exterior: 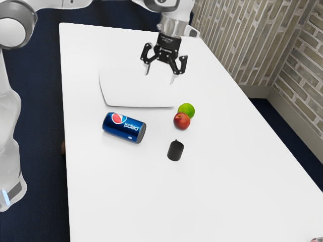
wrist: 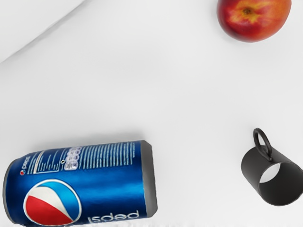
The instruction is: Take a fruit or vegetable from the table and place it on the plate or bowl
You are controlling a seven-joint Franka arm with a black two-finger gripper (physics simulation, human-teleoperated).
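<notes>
My black gripper [exterior: 161,74] hangs open above the far part of a flat white plate [exterior: 126,93], holding nothing. Just off the plate's near right corner lies a green fruit [exterior: 186,109], with a red apple [exterior: 181,121] touching it on the near side. In the wrist view the red apple [wrist: 253,18] sits by a corner, and the plate's curved rim [wrist: 28,33] crosses the opposite corner.
A blue Pepsi can [exterior: 123,127] lies on its side in front of the plate, also seen as the can [wrist: 80,184] in the wrist view. A small black mug [exterior: 175,150] stands near the apple; the mug [wrist: 272,176] has its handle up. Brick walls border the exterior view's right.
</notes>
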